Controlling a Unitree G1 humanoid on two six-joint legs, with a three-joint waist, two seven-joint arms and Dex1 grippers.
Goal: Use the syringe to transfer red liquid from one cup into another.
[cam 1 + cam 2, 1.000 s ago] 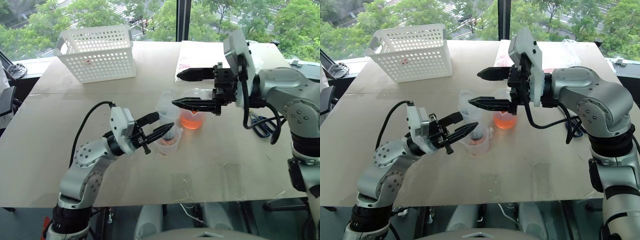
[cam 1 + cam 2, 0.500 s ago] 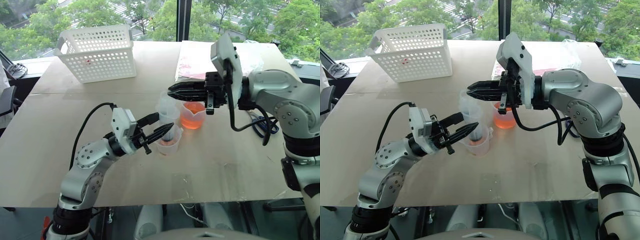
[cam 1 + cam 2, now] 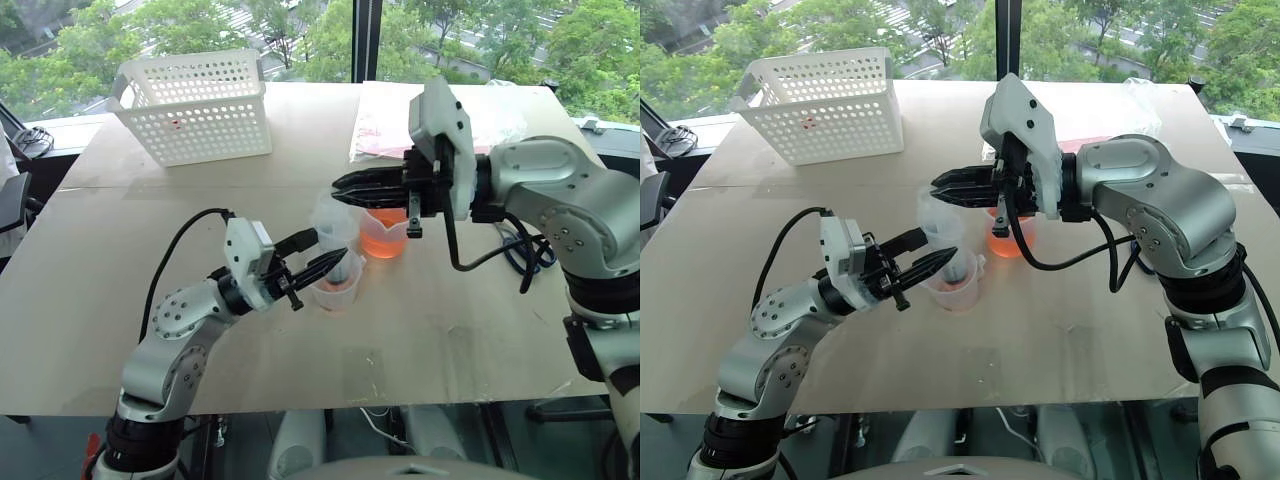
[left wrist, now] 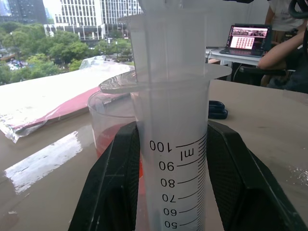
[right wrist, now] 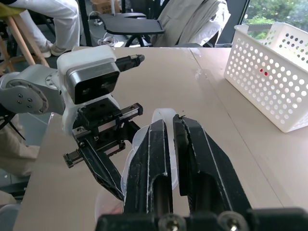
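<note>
The syringe [image 3: 333, 222] stands upright with its lower end in the smaller beaker [image 3: 336, 292], which holds a little red liquid. My left gripper [image 3: 332, 247] is shut on the clear barrel; in the left wrist view its fingers [image 4: 118, 183] press both sides of the printed scale [image 4: 180, 163]. Coming in level from the right, my right gripper [image 3: 340, 187] is shut on nothing, its closed fingers on top of the white plunger end [image 5: 163, 117] at the syringe's top. Just right of the syringe stands the larger beaker [image 3: 384, 232], partly filled with orange-red liquid [image 3: 1008, 243].
A white perforated basket [image 3: 195, 105] sits at the table's back left. A pink-and-clear plastic packet [image 3: 385, 125] lies at the back centre. Dark blue-handled scissors lie at the right. Beyond the table a laptop [image 4: 248, 37] stands beside a seated person.
My right gripper, wide open a second ago, has swung left over the syringe's top and shut on nothing, its closed fingers now on top of the plunger end. The left gripper and both beakers have stayed put.
</note>
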